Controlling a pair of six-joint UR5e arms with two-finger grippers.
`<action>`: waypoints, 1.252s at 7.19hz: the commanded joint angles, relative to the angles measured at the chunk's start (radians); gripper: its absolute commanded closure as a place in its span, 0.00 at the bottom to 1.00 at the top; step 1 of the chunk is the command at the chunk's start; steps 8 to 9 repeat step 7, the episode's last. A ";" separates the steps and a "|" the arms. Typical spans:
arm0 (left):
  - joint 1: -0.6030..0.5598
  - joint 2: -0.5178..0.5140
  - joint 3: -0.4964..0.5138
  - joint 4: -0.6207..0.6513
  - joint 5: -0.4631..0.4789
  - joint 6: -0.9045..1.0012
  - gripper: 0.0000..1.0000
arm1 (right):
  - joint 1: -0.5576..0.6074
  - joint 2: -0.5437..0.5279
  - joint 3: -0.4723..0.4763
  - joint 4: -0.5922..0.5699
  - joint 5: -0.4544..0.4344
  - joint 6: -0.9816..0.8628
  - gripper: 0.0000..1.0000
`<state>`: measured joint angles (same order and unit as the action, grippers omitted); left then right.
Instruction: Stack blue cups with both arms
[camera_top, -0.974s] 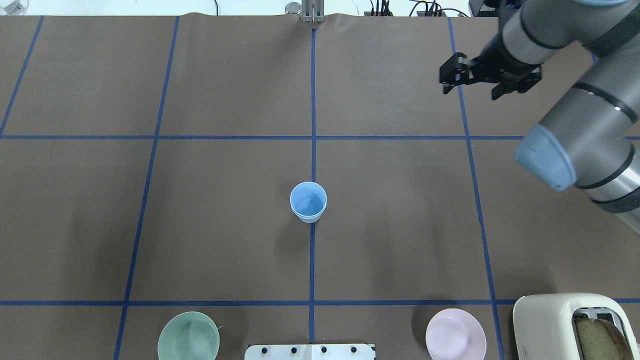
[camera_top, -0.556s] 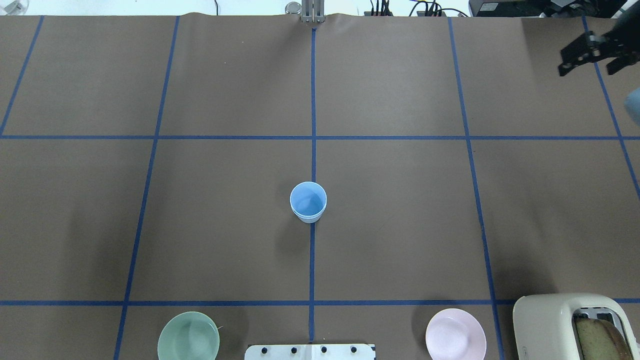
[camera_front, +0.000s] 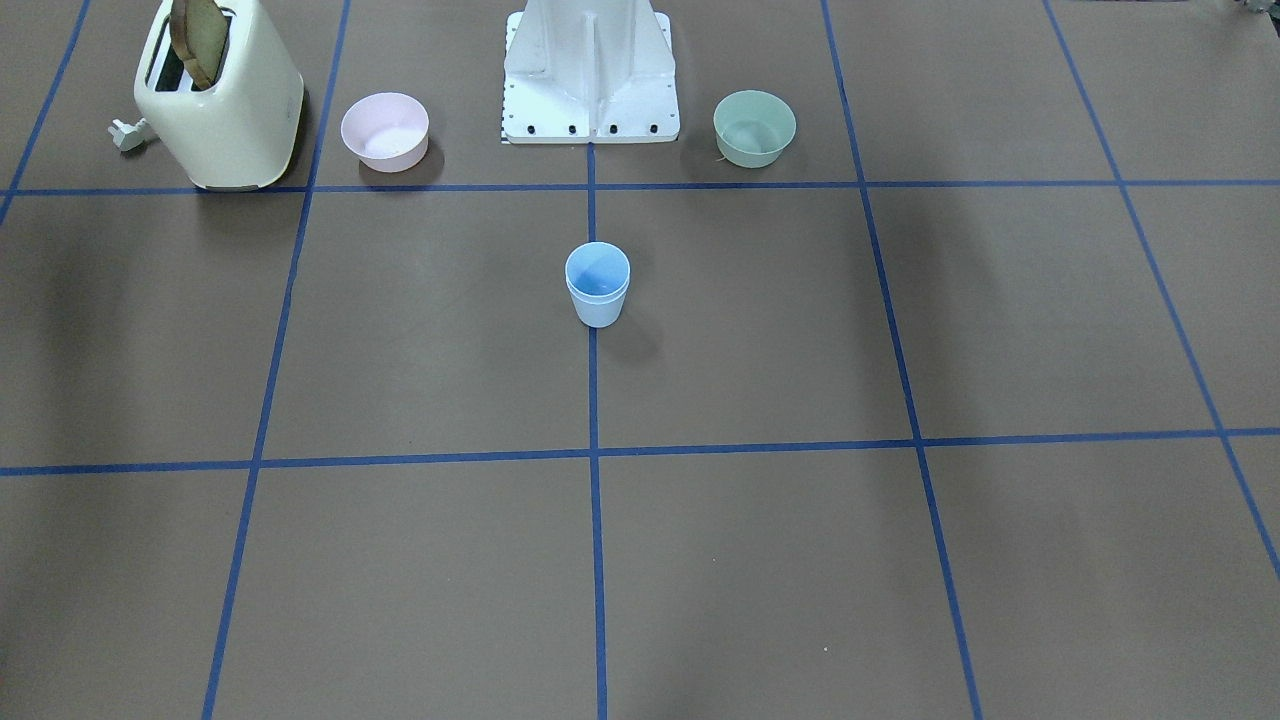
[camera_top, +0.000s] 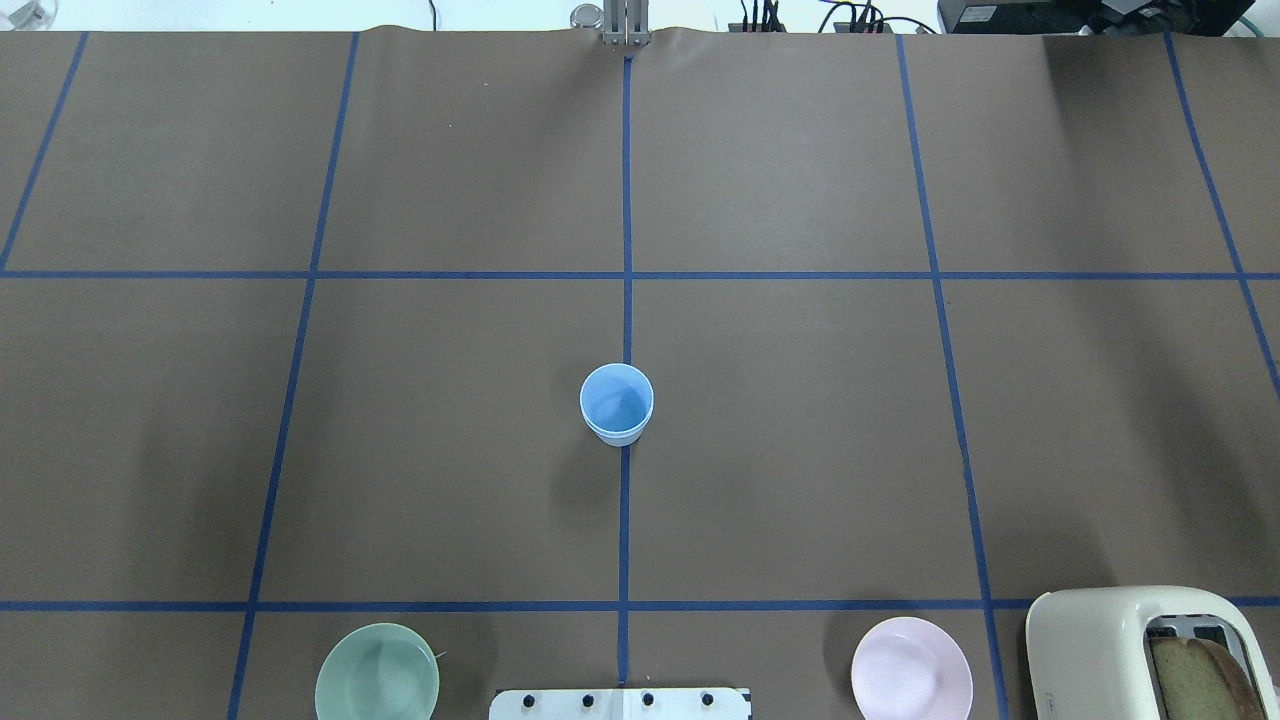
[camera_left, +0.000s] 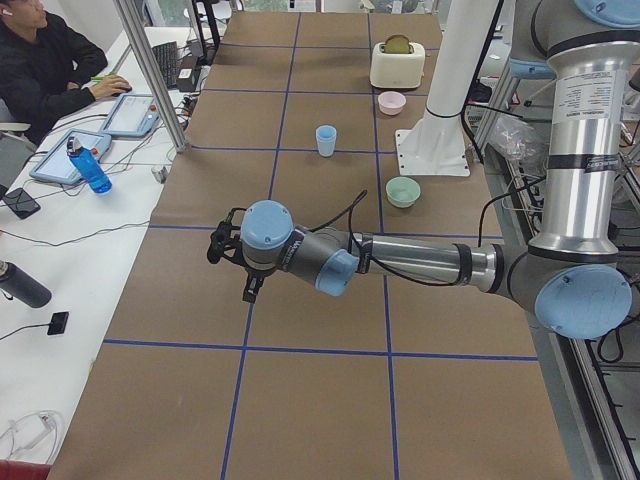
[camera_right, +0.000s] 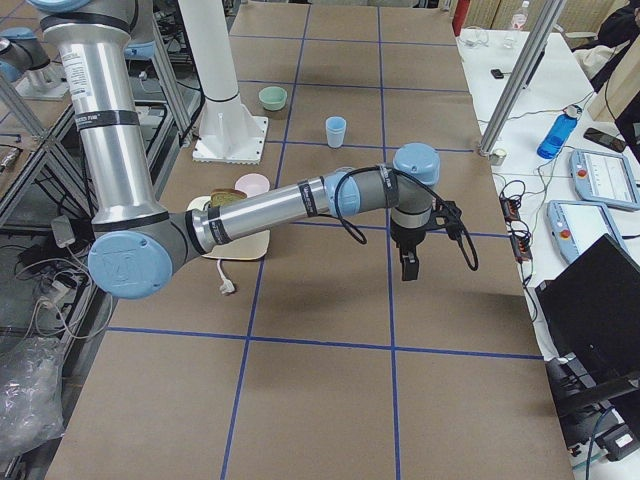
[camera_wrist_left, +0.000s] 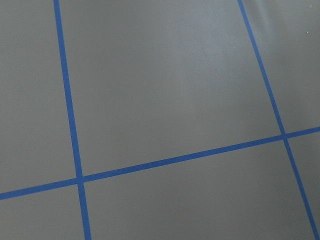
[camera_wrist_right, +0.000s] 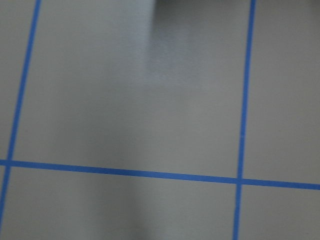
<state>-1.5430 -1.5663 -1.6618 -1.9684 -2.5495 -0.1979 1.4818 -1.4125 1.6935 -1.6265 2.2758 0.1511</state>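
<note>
The two blue cups (camera_top: 616, 405) stand nested, one inside the other, upright on the centre tape line; two rims show in the front view (camera_front: 598, 285). They also show in the left view (camera_left: 326, 140) and the right view (camera_right: 335, 131). Neither arm is in the overhead or front views. My left gripper (camera_left: 232, 268) hangs over bare table far from the cups, near the left end. My right gripper (camera_right: 410, 265) hangs over bare table near the right end. Both are open. Both wrist views show only brown table and blue tape.
A cream toaster (camera_top: 1140, 650) with bread in it, a pink bowl (camera_top: 911, 668) and a mint-green bowl (camera_top: 377, 672) stand along the near edge beside the white base (camera_front: 590, 80). A person (camera_left: 45, 60) sits at a side desk in the left view.
My right arm and gripper have moved right and out of the overhead view. The nested cups have not moved.
</note>
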 joint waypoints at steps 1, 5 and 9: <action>0.000 0.002 -0.003 -0.004 0.000 0.000 0.02 | 0.011 -0.009 -0.020 0.014 0.005 -0.007 0.00; -0.005 0.002 -0.015 -0.001 0.000 0.000 0.02 | 0.011 -0.009 -0.058 0.014 0.002 -0.005 0.00; -0.005 0.003 -0.016 -0.004 0.000 0.000 0.02 | 0.009 -0.005 -0.072 0.014 0.005 -0.001 0.00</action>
